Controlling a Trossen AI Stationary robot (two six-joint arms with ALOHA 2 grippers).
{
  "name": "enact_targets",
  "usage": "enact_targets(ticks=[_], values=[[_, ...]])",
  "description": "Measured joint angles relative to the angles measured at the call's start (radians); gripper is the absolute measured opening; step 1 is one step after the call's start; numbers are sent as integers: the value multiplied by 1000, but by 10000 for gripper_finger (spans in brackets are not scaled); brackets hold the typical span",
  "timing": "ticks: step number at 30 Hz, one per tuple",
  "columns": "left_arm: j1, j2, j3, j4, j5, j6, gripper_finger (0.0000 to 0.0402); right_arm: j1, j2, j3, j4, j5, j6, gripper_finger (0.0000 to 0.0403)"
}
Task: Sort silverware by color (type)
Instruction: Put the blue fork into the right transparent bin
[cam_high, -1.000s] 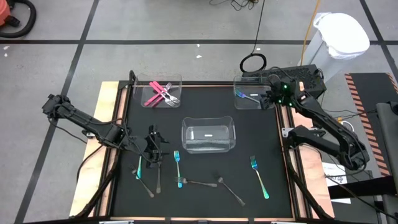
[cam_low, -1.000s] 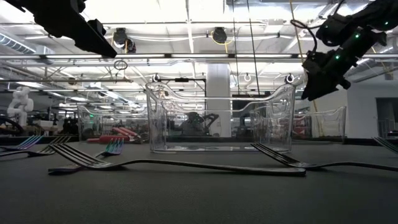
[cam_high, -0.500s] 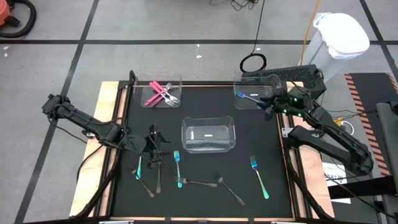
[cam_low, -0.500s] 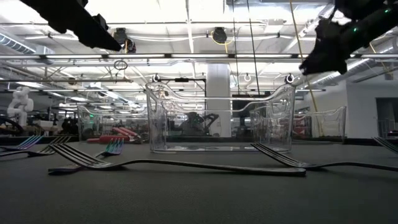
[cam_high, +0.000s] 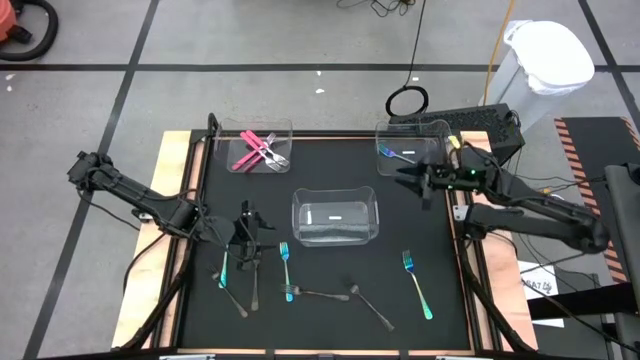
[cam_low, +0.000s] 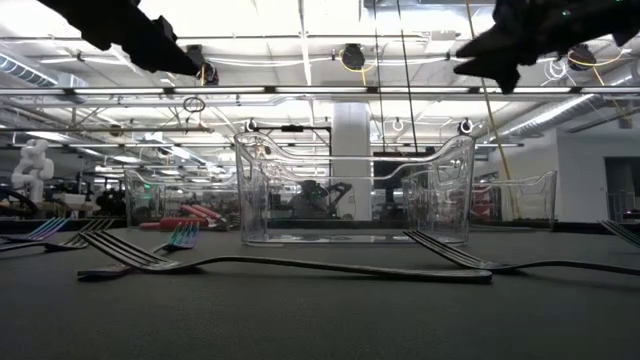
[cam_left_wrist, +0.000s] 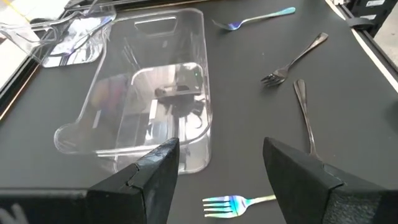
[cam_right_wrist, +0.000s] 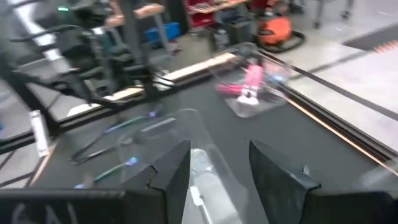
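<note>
Silverware lies loose on the black mat's near half: a teal piece (cam_high: 223, 268), a blue fork (cam_high: 285, 262), grey pieces (cam_high: 254, 287), a grey fork (cam_high: 315, 294), another grey fork (cam_high: 371, 306) and a blue-teal fork (cam_high: 417, 284). Pink pieces (cam_high: 258, 150) lie in the far left bin, and a blue fork (cam_high: 398, 154) lies in the far right bin. My left gripper (cam_high: 246, 240) hangs open and empty above the near-left pieces, its fingers (cam_left_wrist: 155, 171) apart. My right gripper (cam_high: 408, 180) is open and empty, in the air between the far right bin and the middle bin (cam_high: 335, 215).
Three clear bins stand on the mat: far left (cam_high: 286, 128), far right (cam_high: 384, 166) and a middle one (cam_left_wrist: 193, 37) holding nothing. The mat has a wooden rim (cam_high: 180, 190). A white bag-lined bin (cam_high: 545, 60) stands off the table at the far right.
My right gripper has swung away from the far right bin toward the table's middle, rising and tipping up to nearly level. It stays open. The silverware and bins have not moved.
</note>
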Motion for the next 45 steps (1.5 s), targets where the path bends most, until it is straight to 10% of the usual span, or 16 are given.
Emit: enact_targets(ticks=[17,45], values=[[0,9,0,-70,7,-128,233,321,271,0,192,2,-182,160],[174,308,0,-23,312,-204,233,351,331,0,237,3,-223,160]])
